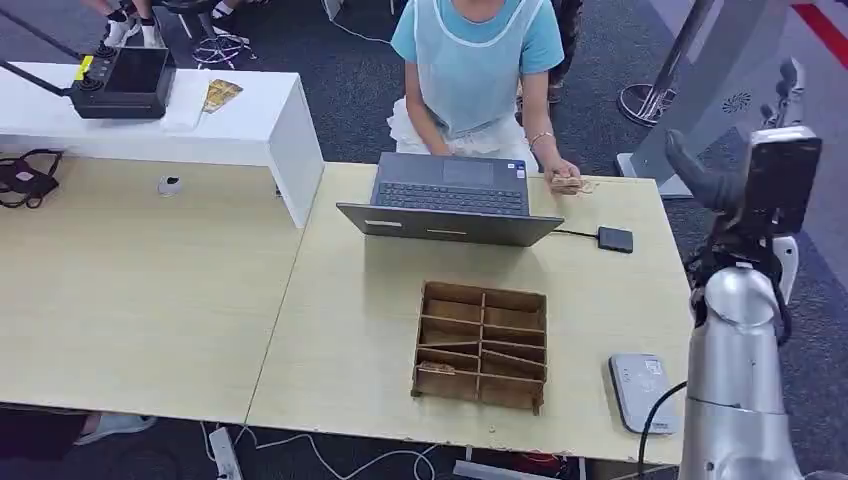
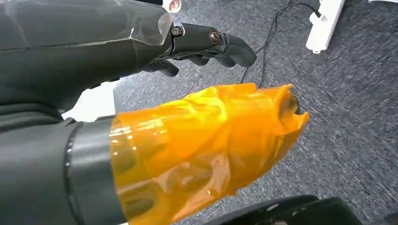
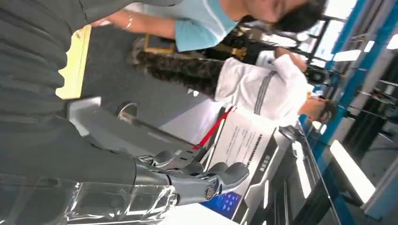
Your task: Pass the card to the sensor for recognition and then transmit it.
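Observation:
A wooden divider box (image 1: 483, 345) stands on the table in front of a laptop (image 1: 452, 198). A small flat brownish piece, possibly a card (image 1: 437, 368), lies in its front-left compartment. The grey sensor pad (image 1: 643, 390) lies at the table's front right corner with a cable. My right arm is raised beside the table's right edge; the right hand (image 1: 705, 178) hangs in the air, fingers (image 3: 220, 177) loosely bent, holding nothing. My left hand (image 2: 187, 117), its thumb wrapped in orange film, hangs over grey carpet with its dark fingers (image 2: 211, 43) apart and nothing in it.
A person in a blue top sits behind the laptop, one hand (image 1: 563, 181) resting on a small object. A black puck (image 1: 615, 239) lies right of the laptop. A white shelf (image 1: 255, 125) with a black device (image 1: 125, 82) stands at back left.

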